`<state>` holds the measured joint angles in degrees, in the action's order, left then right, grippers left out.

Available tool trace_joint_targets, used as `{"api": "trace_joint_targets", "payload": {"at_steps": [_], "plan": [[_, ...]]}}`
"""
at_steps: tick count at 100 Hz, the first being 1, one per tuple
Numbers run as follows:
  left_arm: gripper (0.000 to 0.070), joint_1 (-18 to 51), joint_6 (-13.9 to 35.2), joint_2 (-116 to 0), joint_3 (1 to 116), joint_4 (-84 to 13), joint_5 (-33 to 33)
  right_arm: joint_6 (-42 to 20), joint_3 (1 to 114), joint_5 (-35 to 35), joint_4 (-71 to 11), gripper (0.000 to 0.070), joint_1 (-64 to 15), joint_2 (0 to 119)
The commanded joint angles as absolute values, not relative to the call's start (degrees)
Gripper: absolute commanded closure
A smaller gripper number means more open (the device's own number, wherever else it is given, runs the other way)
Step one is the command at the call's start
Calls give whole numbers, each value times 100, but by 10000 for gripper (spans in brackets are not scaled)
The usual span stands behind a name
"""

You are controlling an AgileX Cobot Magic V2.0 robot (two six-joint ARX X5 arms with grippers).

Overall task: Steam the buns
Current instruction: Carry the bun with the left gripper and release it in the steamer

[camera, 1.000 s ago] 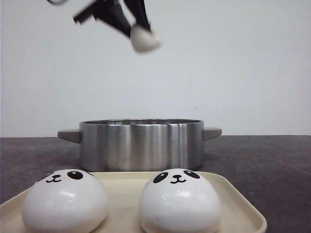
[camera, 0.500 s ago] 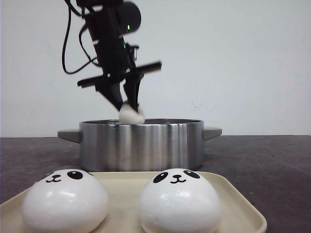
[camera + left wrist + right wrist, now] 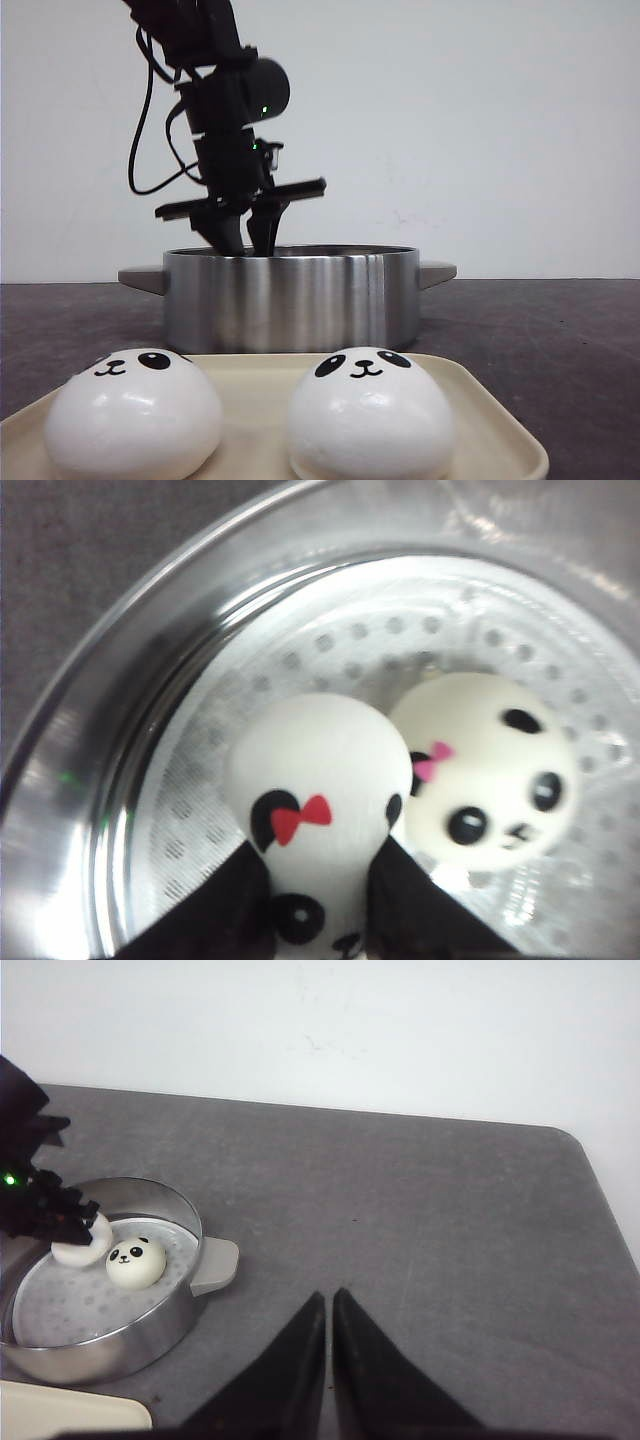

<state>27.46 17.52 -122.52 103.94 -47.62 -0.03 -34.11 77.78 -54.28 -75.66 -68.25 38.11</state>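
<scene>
- Steel sets the stage: a round stainless-steel steamer pot point(image 3: 290, 298) with a perforated floor stands on the grey table point(image 3: 420, 1220), and the left gripper point(image 3: 318, 905) is down inside it.
- Judged from this, the step in hand is placing a bun in the pot; two are in or going in, two wait outside.
- Clamped between the left gripper's black fingers point(image 3: 410, 900) is a glossy white panda-faced bun with a red bow point(image 3: 315, 805); the jaws stand about a bun's width apart, pressing its sides.
- Whether that bun already rests on the perforated floor cannot be told; it sits just beside, probably touching, a second white panda bun with a pink bow point(image 3: 490, 770) lying loose on the floor.
- Next move, as I judge it: spread the fingers to release, then lift straight up so nothing nudges the neighbour or the pot wall.
- Two more white panda buns, one at the left point(image 3: 133, 412) and one at the right point(image 3: 370, 412), sit on a cream plastic tray point(image 3: 500, 425) in front of the pot, still to be fetched.
- The right gripper point(image 3: 330, 1345) hangs over bare table well away from the pot, its fingers pressed together and holding nothing.
</scene>
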Motion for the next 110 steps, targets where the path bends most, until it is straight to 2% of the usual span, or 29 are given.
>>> {"api": "trace_joint_targets", "payload": {"at_steps": [1,12,21,27,38,45,64,76,81,110], "plan": [[688,2731,1712,-12457,10573,-4764,-5,-3548,7832,-5474,-7535,694,-6899,3848],[680,2694,1715,-12479,10573,-4746,-10,-3570,7832,-5474,-7550,694,-6899,3848],[642,2694,1715,-12479,10573,-4657,-5,-3588,7832,-5474,-7550,694,-6897,3848],[545,2694,1715,-12479,10573,-4650,-5,-3605,7832,-5474,-7550,694,-6897,3848],[307,2696,1712,-12479,10573,-4670,-3,-3610,7832,-5476,-7550,694,-6897,3848],[228,2698,1715,-12479,10573,-4670,-1,-3623,7832,-5474,-7550,694,-6899,3848],[203,2700,1715,-12479,10573,-4711,-1,-3693,7832,-5470,-7581,694,-6899,3848],[56,2700,1712,-12479,10584,-4709,-3,-3721,7832,-5468,-7636,694,-6899,3848],[18,2700,1712,-12479,10606,-4718,-3,-3739,7832,-5468,-7675,694,-6899,3848],[17,2738,1715,-12477,11115,-4899,3,-3739,7832,-5470,-7695,694,-6899,3848]]}}
